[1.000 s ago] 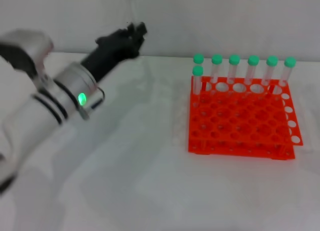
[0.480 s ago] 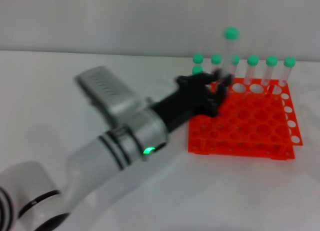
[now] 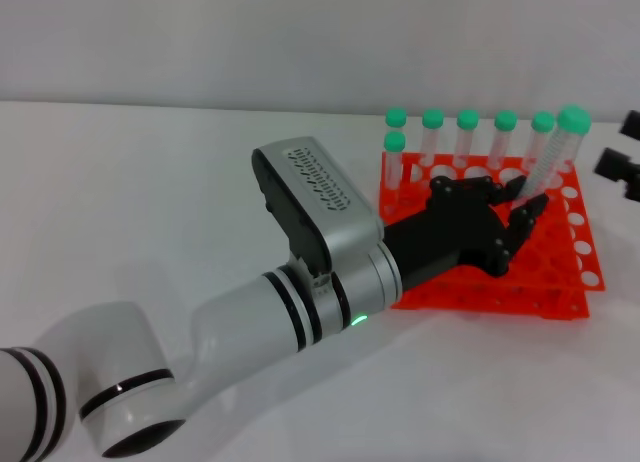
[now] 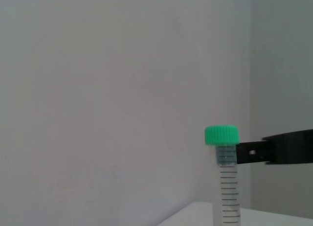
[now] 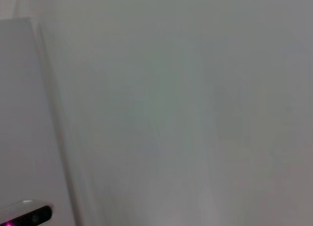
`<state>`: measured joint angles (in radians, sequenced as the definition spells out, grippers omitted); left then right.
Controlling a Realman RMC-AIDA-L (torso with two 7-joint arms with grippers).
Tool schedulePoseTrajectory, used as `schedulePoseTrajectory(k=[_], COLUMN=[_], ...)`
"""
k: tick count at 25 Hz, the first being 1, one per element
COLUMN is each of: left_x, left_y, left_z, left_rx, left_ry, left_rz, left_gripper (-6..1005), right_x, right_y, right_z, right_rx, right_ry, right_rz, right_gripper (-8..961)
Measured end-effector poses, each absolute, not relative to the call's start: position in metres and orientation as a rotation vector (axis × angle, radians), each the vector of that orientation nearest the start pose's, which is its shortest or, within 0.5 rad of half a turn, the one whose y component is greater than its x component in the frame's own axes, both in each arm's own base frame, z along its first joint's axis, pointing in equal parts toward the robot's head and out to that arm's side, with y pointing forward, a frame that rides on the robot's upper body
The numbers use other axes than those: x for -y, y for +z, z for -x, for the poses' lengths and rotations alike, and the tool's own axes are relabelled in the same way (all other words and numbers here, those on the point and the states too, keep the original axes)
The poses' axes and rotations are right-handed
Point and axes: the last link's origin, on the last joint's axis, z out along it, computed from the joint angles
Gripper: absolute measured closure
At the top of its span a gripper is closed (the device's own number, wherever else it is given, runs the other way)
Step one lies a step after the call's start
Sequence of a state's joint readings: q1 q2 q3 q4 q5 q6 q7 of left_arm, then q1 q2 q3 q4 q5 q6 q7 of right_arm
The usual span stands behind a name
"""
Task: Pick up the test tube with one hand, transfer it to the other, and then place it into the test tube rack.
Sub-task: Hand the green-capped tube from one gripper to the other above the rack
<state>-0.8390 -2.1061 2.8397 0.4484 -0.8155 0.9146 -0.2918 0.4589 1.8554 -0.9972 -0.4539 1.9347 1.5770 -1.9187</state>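
Test tube [image 3: 548, 160], green-capped, is gripped near its lower end by the left hand [image 3: 480, 227] above the orange rack [image 3: 480, 272], tilted; the right hand [image 3: 620, 157] moves in at the edge, its fingers' state unclear. From the left wrist, the tube [image 4: 226, 187] stands upright. The right wrist view shows mostly wall, with a bit of the robot at the lower left. Such a low grip could let the tube tip or slip during the handover.

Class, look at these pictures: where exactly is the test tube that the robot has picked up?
In the head view the test tube is held tilted in the left hand, above the right part of the test tube rack, cap near the back-row tubes.
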Motion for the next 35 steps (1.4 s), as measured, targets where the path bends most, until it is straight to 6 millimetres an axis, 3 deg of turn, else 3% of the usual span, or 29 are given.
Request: schedulePoseTrajectory(k=[13,19,29,35], left_x=[-0.338,-0.335,-0.334,-0.334], left_y=[-0.158,-0.158,-0.157,-0.157], left_z=[0.121,0.123,0.126,0.126], left_rx=[0.216,0.217,0.230,0.230], left_ry=[-0.927,-0.927,-0.934,-0.933], left_rz=[2.489,2.493,2.483,2.483], left_gripper=[809,809,806,793], right_x=[-0.351,-0.348,-0.346,-0.346], right_y=[0.053,0.051,0.055,0.057], right_z=[-0.243,-0.246,-0.250,-0.251], right_rx=[-0.491,-0.512,-0.512,-0.509], right_ry=[1.186,1.202,1.195,1.187], right_rz=[2.456,2.434,2.423,2.426], right_gripper=[214,441,660,706])
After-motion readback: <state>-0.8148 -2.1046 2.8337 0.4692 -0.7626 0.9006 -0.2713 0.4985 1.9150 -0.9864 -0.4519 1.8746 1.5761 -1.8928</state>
